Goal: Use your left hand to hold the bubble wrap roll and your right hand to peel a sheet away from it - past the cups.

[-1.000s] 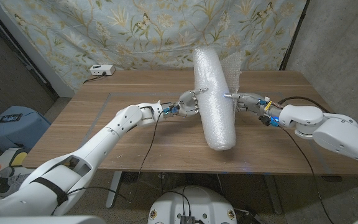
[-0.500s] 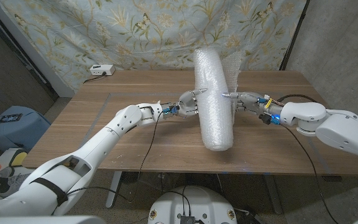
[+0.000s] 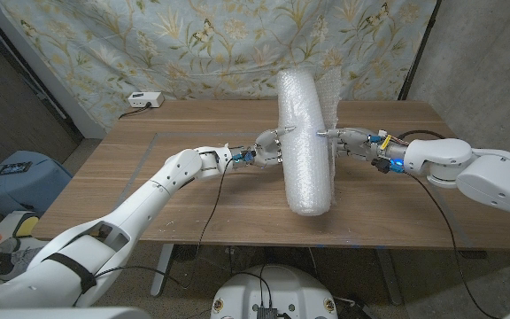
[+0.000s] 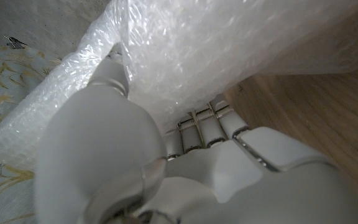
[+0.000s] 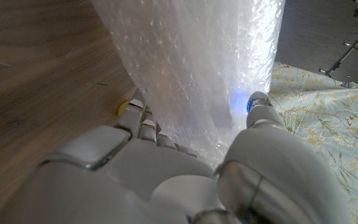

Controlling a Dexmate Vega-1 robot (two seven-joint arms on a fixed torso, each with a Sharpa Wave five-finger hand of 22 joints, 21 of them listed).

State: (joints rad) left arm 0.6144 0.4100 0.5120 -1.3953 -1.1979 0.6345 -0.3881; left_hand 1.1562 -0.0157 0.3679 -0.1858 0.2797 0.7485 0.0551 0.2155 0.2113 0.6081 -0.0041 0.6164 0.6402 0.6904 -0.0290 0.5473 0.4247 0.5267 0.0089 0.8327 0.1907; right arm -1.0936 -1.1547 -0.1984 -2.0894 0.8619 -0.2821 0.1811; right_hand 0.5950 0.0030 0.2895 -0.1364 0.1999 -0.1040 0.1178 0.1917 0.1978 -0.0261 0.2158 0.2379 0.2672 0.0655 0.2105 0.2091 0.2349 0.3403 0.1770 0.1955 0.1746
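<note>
1. Head view had the bubble wrap roll [image 3: 305, 142] held above the wooden tabletop [image 3: 193, 190], its long axis running from far edge to near edge, a loose sheet [image 3: 328, 99] lifting off its right side.
2. My left robot hand [image 3: 271, 145] pressed against the roll's left flank, fingers [image 4: 204, 127] curled under the wrap, thumb on top.
3. My right robot hand [image 3: 345, 142] was at the sheet's edge, thumb and fingers [image 5: 143, 121] closed on the plastic.
</note>
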